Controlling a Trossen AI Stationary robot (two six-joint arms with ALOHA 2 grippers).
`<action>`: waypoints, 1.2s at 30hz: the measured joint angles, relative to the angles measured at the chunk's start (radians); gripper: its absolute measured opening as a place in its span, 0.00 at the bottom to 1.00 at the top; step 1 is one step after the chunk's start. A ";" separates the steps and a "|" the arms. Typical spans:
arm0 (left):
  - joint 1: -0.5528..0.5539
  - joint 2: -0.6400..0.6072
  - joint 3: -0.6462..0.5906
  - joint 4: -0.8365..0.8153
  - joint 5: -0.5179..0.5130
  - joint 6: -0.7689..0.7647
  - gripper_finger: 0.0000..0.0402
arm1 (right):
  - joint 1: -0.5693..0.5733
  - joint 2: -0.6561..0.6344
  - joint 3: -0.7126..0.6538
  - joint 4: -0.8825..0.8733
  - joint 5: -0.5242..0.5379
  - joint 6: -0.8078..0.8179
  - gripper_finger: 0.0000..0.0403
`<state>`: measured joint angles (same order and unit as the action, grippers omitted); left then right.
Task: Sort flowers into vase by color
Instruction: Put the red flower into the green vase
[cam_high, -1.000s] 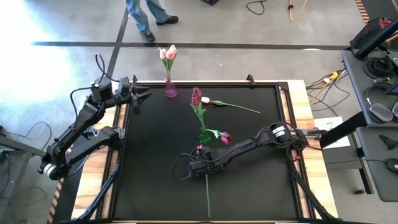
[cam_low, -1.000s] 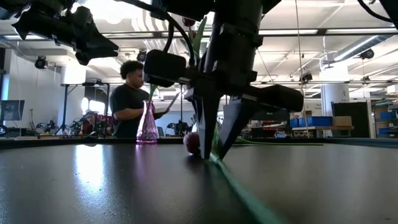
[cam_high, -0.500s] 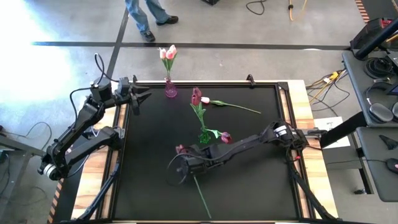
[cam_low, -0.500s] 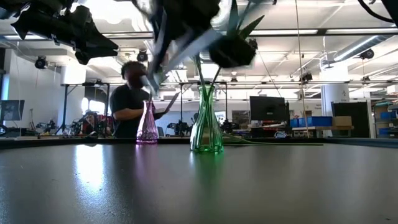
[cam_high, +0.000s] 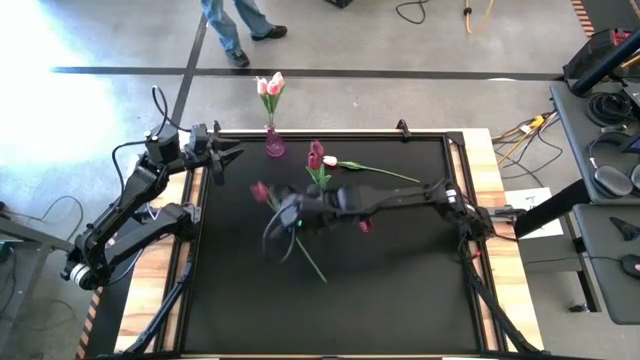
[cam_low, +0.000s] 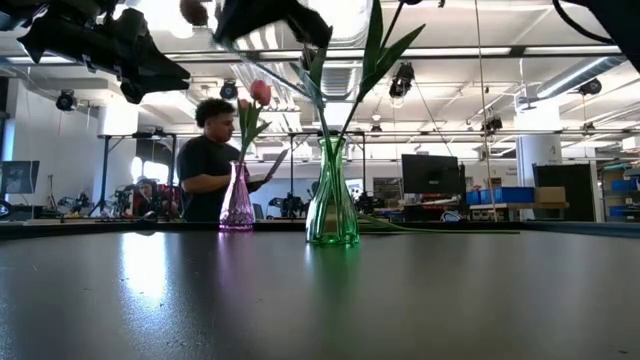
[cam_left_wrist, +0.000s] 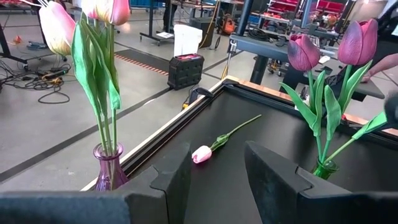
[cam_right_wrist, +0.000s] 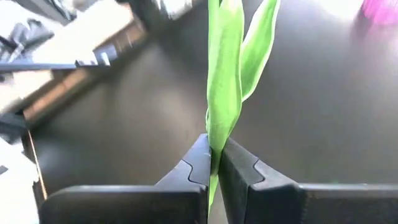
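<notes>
While the right gripper (cam_right_wrist: 213, 163) pinches the dark tulip (cam_high: 262, 190) by its stem w/ fingers clenched tight, you carry it in the air over mid-table, head pointing to approx 10 o'clock, stem tail trailing to 4.

Risks, as I judge:
- Grip sits on leaf + stem; it could slip or twist.
- Green vase (cam_low: 332, 195) at 3 o'clock of gripper already holds dark tulips; a swinging tail may knock it.
- Pink vase (cam_high: 274, 144) at 12 is the wrong colour.
- Pale tulip (cam_left_wrist: 203, 153) lies on table (cam_high: 400, 300), unsorted.

Left gripper (cam_left_wrist: 214, 180) parked open at table's far-left corner.
</notes>
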<state>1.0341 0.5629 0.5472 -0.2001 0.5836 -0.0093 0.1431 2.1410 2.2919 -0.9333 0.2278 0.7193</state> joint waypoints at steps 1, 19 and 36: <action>-0.002 0.000 0.000 0.000 0.000 0.000 0.33 | -0.010 -0.001 0.034 0.002 0.018 -0.046 0.03; -0.010 -0.001 0.011 0.008 -0.052 -0.051 0.33 | -0.041 -0.436 -0.097 -0.016 0.557 -0.489 0.02; -0.009 0.001 0.015 0.063 -0.055 -0.079 0.33 | -0.225 -0.897 -1.064 0.936 0.210 -0.527 0.02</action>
<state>1.0252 0.5640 0.5625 -0.1367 0.5289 -0.0887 -0.0822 1.2440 1.2278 0.0028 0.4381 0.1928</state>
